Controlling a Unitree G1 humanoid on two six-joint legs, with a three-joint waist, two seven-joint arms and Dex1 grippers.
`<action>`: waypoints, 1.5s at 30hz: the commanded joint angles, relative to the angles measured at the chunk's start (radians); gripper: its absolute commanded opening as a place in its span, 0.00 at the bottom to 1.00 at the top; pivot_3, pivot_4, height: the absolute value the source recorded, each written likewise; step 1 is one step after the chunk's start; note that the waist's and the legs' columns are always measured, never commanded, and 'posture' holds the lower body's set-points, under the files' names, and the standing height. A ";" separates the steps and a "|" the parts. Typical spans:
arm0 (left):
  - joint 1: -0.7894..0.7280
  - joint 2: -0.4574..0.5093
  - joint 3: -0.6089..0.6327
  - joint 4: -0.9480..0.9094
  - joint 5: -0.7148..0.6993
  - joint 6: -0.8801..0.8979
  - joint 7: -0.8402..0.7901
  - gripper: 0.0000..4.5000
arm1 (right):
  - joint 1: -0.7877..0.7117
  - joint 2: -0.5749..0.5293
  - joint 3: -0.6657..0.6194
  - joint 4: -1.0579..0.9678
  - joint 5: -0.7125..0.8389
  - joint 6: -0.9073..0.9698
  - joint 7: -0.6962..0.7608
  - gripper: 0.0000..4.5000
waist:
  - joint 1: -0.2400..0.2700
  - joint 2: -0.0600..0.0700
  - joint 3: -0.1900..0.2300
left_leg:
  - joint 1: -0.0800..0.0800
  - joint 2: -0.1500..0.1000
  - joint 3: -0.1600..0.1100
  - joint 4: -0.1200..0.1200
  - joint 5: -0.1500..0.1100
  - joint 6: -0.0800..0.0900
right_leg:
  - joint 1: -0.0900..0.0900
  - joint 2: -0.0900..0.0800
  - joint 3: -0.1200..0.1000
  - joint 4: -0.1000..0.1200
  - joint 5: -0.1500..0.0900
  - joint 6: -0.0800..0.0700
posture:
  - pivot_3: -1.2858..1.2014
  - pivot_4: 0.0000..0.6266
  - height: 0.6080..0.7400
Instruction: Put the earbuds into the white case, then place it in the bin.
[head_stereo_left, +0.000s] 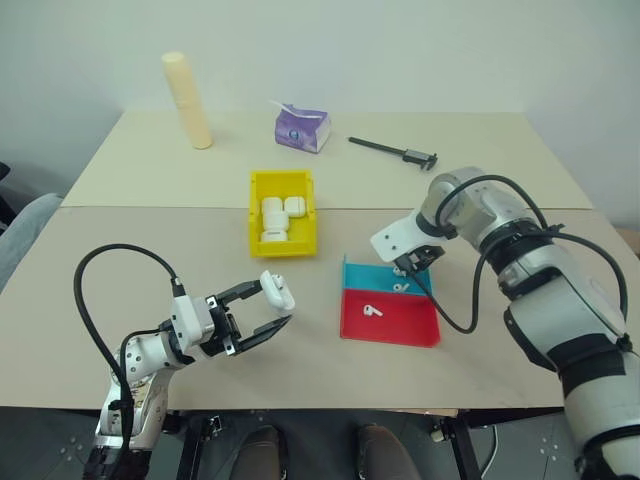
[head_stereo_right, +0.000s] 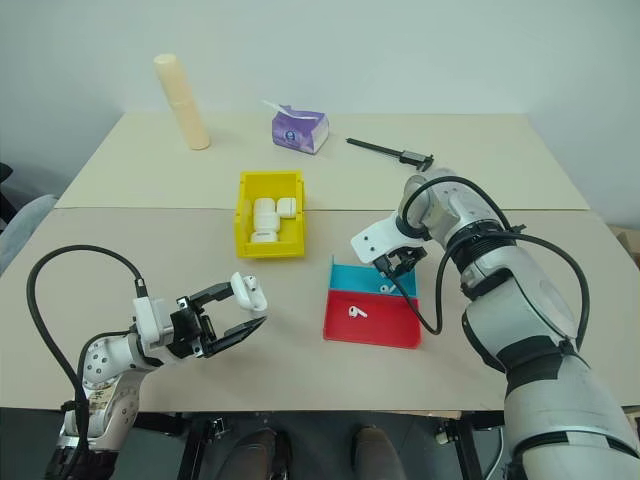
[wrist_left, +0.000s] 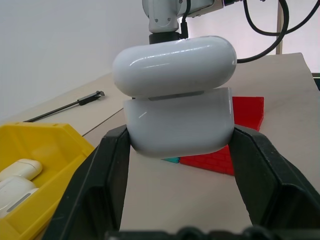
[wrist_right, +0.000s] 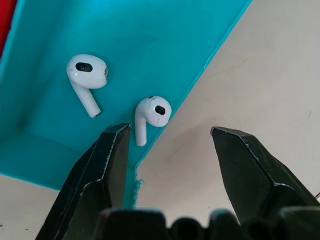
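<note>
Here, in the head views, the yellow bin (head_stereo_left: 281, 212) sits mid-table with several closed white cases inside. Nearer the robot than the bin and a little to its left, the left gripper (head_stereo_left: 266, 310) is clamped on the white case (head_stereo_left: 278, 291), a glossy rounded shell whose lid stands wide open. To the right of the bin lie a teal tray (head_stereo_left: 352, 273) and, touching it on the near side, a red tray (head_stereo_left: 390, 322) holding one earbud (head_stereo_left: 372, 311). The right gripper (head_stereo_left: 411, 266) points down over the teal tray.

In the left wrist view, the case (wrist_left: 179, 111) is pinched between the two black fingers (wrist_left: 102, 175), a dark seam showing under the raised lid; the bin's corner (wrist_left: 46, 145) is beside it.

In the right wrist view, the jaws stand apart, empty, straddling the teal tray's edge (wrist_right: 220, 42). Two earbuds (wrist_right: 88, 74) lie in that tray, tiny, glossy, short-stemmed, with dark oval grilles.
</note>
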 joint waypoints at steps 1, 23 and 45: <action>-0.009 0.009 -0.003 -0.036 -0.003 -0.022 0.010 0.60 | -0.020 0.002 -0.034 -0.004 0.008 -0.025 0.012 0.69 | 0.000 0.000 0.000 | 0.000 0.000 0.000 0.000 0.000 0.000 | 0.000 0.000 0.000 0.000 0.000 0.000 | 0.52 0.24 1.00; -0.024 0.017 -0.011 -0.017 0.006 -0.032 0.013 0.60 | 0.035 0.004 -0.055 -0.043 0.002 -0.045 0.033 0.49 | 0.000 0.000 0.000 | 0.001 0.000 0.001 0.000 0.000 0.000 | 0.000 0.000 0.001 0.002 0.000 0.000 | 0.52 0.24 1.00; -0.024 0.016 -0.025 -0.013 0.022 -0.043 0.027 0.60 | 0.042 0.003 -0.053 -0.019 -0.037 -0.081 -0.017 0.37 | -0.001 0.000 0.000 | 0.004 0.000 0.001 0.000 0.001 -0.002 | 0.000 0.000 0.001 0.006 -0.001 -0.001 | 0.52 0.24 1.00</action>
